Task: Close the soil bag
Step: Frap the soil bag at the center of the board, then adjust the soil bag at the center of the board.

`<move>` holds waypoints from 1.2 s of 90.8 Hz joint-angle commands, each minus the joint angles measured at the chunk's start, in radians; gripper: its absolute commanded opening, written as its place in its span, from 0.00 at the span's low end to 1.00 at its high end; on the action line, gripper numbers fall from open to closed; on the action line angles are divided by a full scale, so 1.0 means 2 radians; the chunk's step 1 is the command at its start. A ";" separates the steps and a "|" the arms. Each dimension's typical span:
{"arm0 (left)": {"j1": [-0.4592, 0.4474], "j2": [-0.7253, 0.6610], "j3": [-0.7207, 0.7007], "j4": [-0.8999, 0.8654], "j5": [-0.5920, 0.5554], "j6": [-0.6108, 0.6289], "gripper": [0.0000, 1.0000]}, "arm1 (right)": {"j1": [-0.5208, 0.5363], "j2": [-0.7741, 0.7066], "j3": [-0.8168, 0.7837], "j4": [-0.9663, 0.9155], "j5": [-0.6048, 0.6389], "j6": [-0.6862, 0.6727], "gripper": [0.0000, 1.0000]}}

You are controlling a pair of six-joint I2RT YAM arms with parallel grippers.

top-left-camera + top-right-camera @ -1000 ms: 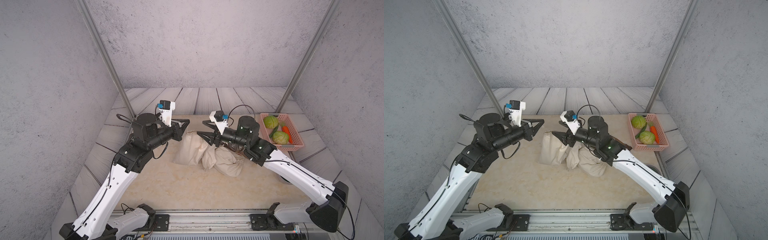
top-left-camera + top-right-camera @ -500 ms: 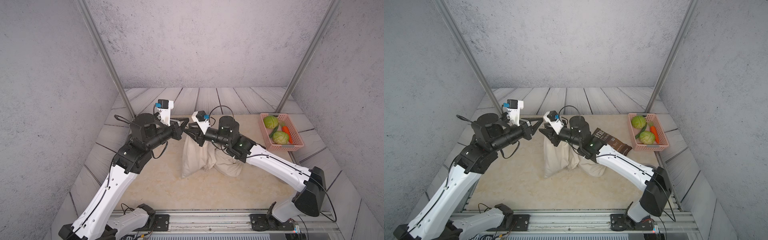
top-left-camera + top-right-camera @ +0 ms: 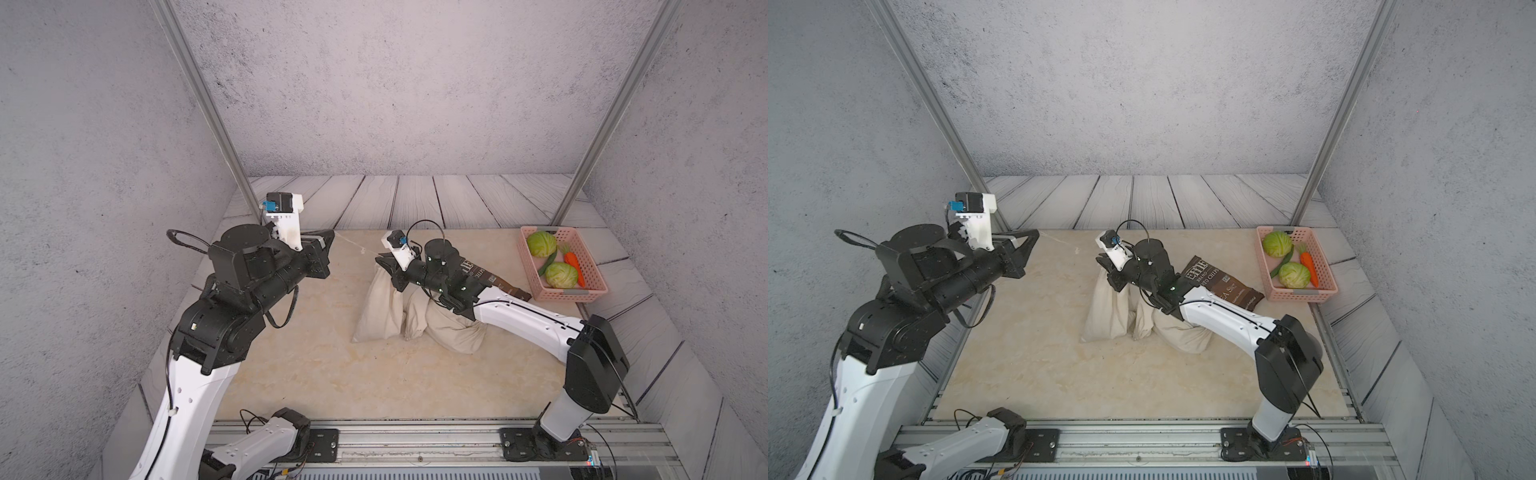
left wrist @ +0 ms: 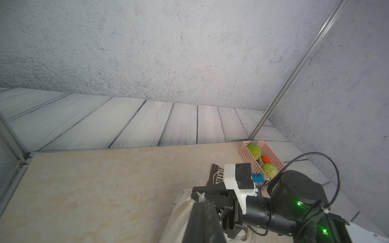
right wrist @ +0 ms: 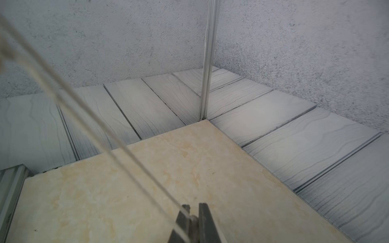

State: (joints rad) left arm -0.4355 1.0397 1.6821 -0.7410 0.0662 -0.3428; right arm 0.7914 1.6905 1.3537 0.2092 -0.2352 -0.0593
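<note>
Right gripper (image 5: 193, 207) pinches the drawstring (image 3: 363, 250) between nearly closed jaws, plain only from its wrist; left gripper (image 3: 331, 236) clamps the drawstring's other end. Soil bag (image 3: 380, 311) stands on the table (image 3: 311, 374) beneath the right gripper; chip bag (image 3: 1221, 282) reads "BRAND", "CHIPS".

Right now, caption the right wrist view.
Right gripper, jaws shut on the drawstring, which stretches taut over the tabletop.
</note>
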 commanded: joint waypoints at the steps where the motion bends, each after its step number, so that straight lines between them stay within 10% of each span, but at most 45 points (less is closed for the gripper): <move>1: 0.010 -0.028 0.072 0.100 -0.041 0.024 0.00 | -0.020 0.026 0.018 -0.136 0.012 0.007 0.06; 34: 0.010 -0.039 -0.005 0.108 -0.019 0.018 0.00 | 0.008 0.025 0.105 -0.062 -0.067 0.072 0.06; 59: 0.010 -0.032 -0.062 0.168 0.105 -0.005 0.00 | -0.001 0.001 -0.006 -0.042 0.007 0.066 0.14; 82: -0.017 0.023 -0.053 0.227 0.167 -0.032 0.00 | -0.015 -0.075 -0.062 -0.019 -0.026 0.054 0.53; 109: -0.067 0.076 0.000 0.227 0.162 -0.015 0.00 | -0.015 -0.125 -0.003 -0.048 -0.074 0.070 0.69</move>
State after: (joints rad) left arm -0.5537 1.1797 1.6367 -0.3573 0.3717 -0.3874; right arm 0.7609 1.4918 1.2869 0.1238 -0.3313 0.0601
